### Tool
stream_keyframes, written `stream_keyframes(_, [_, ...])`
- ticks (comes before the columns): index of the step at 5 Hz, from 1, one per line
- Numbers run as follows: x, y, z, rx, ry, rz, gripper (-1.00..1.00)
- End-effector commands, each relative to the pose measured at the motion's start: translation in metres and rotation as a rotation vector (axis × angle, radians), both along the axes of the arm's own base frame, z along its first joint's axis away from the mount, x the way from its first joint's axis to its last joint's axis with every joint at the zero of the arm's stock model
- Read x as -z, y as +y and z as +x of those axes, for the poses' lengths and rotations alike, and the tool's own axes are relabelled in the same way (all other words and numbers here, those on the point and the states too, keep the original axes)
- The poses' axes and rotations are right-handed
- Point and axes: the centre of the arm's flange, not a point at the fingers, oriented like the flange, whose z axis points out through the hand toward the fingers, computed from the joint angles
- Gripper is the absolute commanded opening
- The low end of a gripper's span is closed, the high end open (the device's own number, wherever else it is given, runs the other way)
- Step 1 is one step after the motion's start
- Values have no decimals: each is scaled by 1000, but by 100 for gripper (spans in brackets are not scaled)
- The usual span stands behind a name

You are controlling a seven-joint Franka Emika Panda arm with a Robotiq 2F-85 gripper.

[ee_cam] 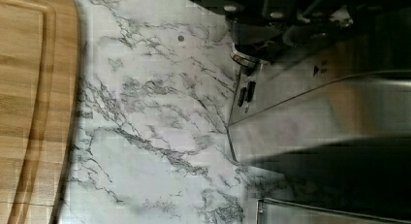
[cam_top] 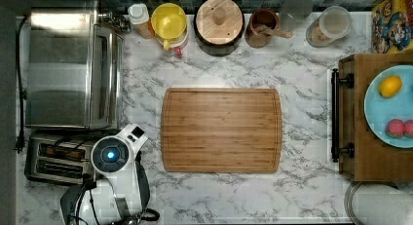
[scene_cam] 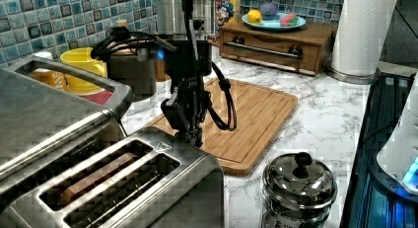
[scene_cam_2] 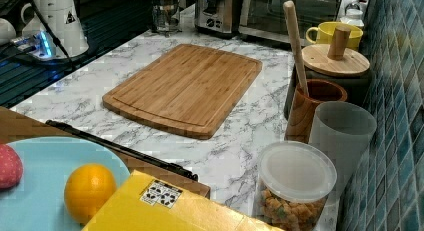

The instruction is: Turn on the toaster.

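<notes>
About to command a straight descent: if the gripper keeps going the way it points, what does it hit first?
Most likely the marble counter: the gripper points down between the toaster and the cutting board. Depth is unclear.

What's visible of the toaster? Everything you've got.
The toaster is a small brushed-steel pop-up model with two long top slots; something brown sits in the slot nearer the toaster oven. It stands upright on the marble counter, close beside the toaster oven, at the top view's lower left. In the right view its end face shows black controls. The arm's claw is right at the end nearest the cutting board; contact can't be confirmed.
</notes>
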Motion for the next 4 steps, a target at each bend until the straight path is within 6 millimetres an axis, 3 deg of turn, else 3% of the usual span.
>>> stream_keyframes(1, [179,-40,-110,-58,342,-242,-100])
stream_keyframes(4, [178,-40,-110,-58,342,-242,-100])
